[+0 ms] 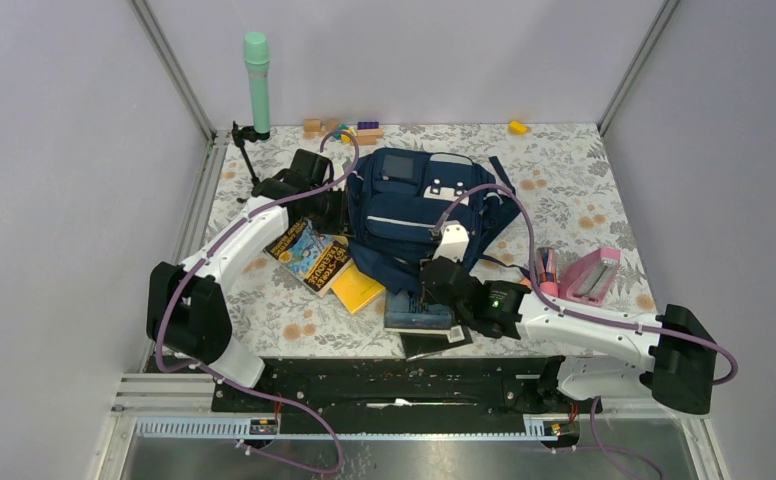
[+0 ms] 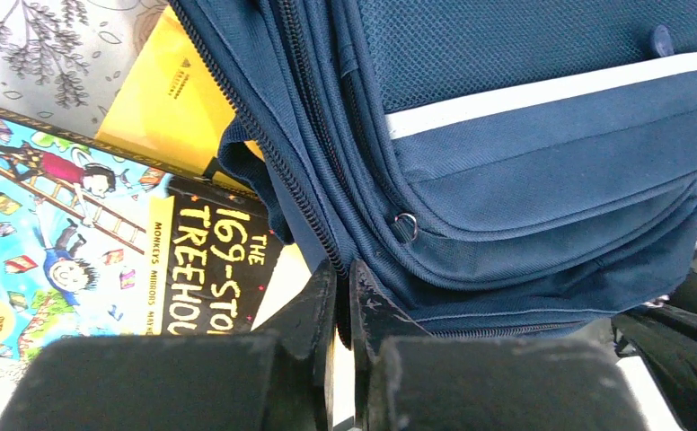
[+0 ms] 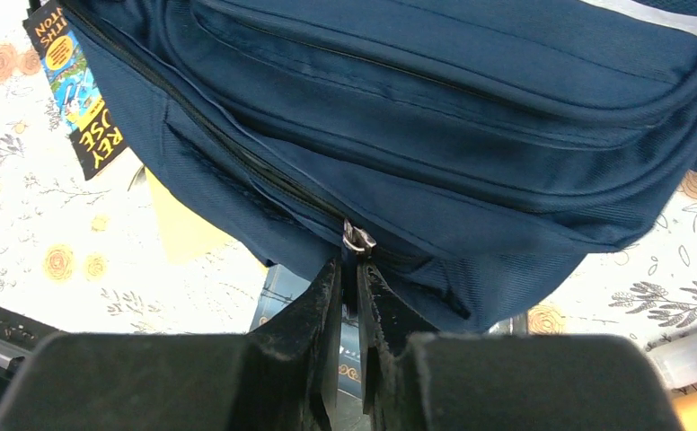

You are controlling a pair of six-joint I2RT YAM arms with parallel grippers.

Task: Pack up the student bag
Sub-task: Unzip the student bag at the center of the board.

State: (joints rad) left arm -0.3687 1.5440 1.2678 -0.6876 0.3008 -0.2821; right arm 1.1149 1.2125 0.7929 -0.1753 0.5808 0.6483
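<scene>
Right pincer (image 3: pixel 347 268), on an arm bent inward along the near edge of the worktop (image 1: pixel 584 190), is closed on the one metal zip pull (image 3: pixel 358 240) at the near side of the single navy student bag (image 1: pixel 404 205), which lies mid-worktop toward the far edge. Left pincer (image 2: pixel 343 269), on an arm stretched up the left side, is closed with its tips on the zipped edge at the bag's left side; whether cloth is pinched cannot be told. Books lie beside it, among them a picture book (image 2: pixel 210 251) reading "THE 169-STO… TREEHOU…" and a yellow notebook (image 2: pixel 161 99).
</scene>
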